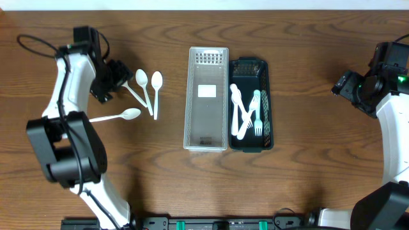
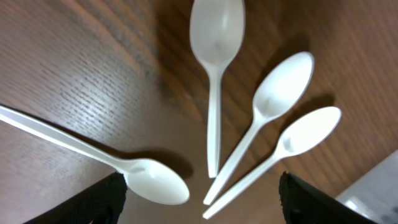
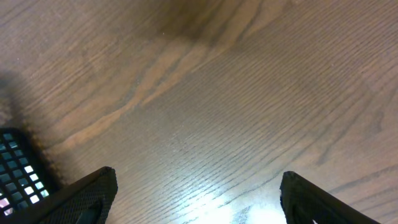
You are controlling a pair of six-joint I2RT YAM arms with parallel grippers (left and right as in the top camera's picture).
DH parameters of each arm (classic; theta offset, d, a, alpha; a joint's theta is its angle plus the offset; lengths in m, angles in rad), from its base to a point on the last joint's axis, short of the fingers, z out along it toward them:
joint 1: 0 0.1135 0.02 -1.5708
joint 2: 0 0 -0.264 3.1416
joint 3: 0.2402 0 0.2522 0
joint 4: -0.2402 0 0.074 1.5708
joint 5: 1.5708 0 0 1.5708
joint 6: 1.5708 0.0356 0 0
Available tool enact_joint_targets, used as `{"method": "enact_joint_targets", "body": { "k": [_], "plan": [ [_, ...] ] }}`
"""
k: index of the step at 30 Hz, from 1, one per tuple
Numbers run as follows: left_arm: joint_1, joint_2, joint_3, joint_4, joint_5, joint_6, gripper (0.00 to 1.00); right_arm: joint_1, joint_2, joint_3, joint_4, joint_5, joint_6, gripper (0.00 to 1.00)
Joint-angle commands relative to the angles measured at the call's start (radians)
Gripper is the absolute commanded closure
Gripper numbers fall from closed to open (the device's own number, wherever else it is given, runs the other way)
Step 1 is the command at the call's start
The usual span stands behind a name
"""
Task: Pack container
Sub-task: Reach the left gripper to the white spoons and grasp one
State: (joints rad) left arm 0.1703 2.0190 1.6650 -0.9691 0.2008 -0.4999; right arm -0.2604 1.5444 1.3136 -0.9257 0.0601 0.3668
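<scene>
While both arms are holding back toward the sides of the table, the clear container is sitting at its middle, its long side running away from the robot. It is showing as a pale, translucent rectangular tub with straight walls. A patch of small slots is showing at its far end, a white square label on its floor and a small dark mark near the near end. The dark basket is standing parallel against the container's right wall, a little shorter, its walls looking like fine green-black mesh. Inside the basket, white forks are lying crossed over one another on the left, and pale green forks are lying alongside them on the right.

Left of the container and apart from it, three white spoons are fanning out from handles meeting at one point, bowls facing up. A fourth spoon is lying just beside them, its handle running off the other way. The left gripper is hovering over these spoons with its fingers spread wide, gripping nothing. The right gripper is hanging well to the right of the basket over bare wood, fingers likewise spread and gripping nothing. A corner of the basket's mesh is showing at the left edge of the right wrist view.
</scene>
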Motion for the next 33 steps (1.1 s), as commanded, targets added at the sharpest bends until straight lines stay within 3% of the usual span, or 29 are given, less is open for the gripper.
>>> {"method": "enact_joint_targets", "body": {
  "k": [1, 10, 14, 31, 33],
  "plan": [
    [0.003, 0.097, 0.115, -0.071, -0.02, 0.06, 0.19, -0.007, 0.005, 0.0, -0.006, 0.002, 0.006, 0.13],
    [-0.003, 0.185, 0.147, -0.104, -0.029, 0.069, 0.2, -0.007, 0.005, 0.0, -0.01, 0.002, 0.006, 0.14],
    [-0.015, 0.202, 0.147, -0.104, -0.073, 0.034, 0.25, -0.007, 0.005, 0.0, -0.01, 0.002, 0.006, 0.15],
    [-0.026, 0.299, 0.146, -0.096, -0.082, 0.016, 0.25, -0.007, 0.005, 0.0, -0.029, -0.012, 0.006, 0.17],
    [-0.026, 0.299, 0.146, -0.095, -0.083, 0.016, 0.33, -0.007, 0.005, 0.0, -0.033, -0.012, 0.006, 0.17]
  ]
}}
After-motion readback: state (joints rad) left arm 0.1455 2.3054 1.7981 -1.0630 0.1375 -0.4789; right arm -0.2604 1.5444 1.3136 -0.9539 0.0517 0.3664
